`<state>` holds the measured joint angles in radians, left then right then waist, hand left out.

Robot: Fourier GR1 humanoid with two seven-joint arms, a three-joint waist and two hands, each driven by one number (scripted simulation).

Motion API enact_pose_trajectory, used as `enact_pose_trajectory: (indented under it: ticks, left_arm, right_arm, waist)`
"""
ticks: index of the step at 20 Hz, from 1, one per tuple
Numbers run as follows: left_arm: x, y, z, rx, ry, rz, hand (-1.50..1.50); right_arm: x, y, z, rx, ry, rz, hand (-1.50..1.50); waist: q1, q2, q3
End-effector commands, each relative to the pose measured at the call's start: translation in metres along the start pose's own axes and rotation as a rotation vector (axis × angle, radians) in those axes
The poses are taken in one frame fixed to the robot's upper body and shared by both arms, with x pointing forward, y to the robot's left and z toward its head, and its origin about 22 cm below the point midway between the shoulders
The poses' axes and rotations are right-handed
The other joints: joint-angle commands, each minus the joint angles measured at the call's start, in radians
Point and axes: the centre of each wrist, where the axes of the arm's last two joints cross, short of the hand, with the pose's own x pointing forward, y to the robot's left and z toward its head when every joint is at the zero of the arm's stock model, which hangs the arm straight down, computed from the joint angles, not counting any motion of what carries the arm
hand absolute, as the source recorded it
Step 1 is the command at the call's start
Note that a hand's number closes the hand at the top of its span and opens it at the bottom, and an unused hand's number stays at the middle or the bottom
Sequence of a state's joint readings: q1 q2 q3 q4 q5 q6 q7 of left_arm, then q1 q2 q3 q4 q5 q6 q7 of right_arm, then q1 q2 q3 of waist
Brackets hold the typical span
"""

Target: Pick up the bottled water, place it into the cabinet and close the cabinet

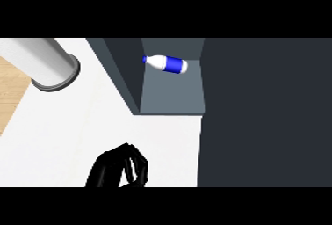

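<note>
The bottled water (166,64), white with a blue label and blue cap, lies on its side on the grey floor of the cabinet (174,94), cap pointing left. The cabinet's dark door (266,114) stands open and fills the right side of the view. My left hand (120,169) shows at the lower edge over the white counter, fingers curled downward, holding nothing, well short of the cabinet. My right hand does not show.
A thick grey cylinder with a dark rim (48,61) lies at the upper left on the white counter (71,127). A wooden surface (9,88) shows past the counter's left edge. The cabinet's dark side wall (120,74) runs diagonally.
</note>
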<state>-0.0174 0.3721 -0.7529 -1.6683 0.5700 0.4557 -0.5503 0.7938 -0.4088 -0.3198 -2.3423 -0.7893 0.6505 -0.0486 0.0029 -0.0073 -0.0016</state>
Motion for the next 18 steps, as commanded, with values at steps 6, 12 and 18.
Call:
enact_pose_trajectory:
  ticks: [6, 12, 18]
  left_arm:
    - [0.036, 0.068, 0.024, 0.017, -0.03, -0.072, 1.5]
    - [0.065, 0.093, 0.027, 0.044, -0.062, -0.01, -1.5]
    - [0.088, 0.111, 0.035, 0.08, -0.077, -0.05, -1.5]
  right_arm:
    - [0.036, 0.049, -0.021, 0.3, -0.018, 0.115, 1.5]
    - [0.042, 0.055, -0.028, 0.337, -0.092, 0.134, 1.5]
    - [0.041, 0.066, -0.033, 0.431, -0.018, 0.105, 1.5]
  waist:
    - [-0.012, -0.007, -0.003]
    - [-0.001, -0.008, -0.007]
    - [0.006, -0.014, -0.008]
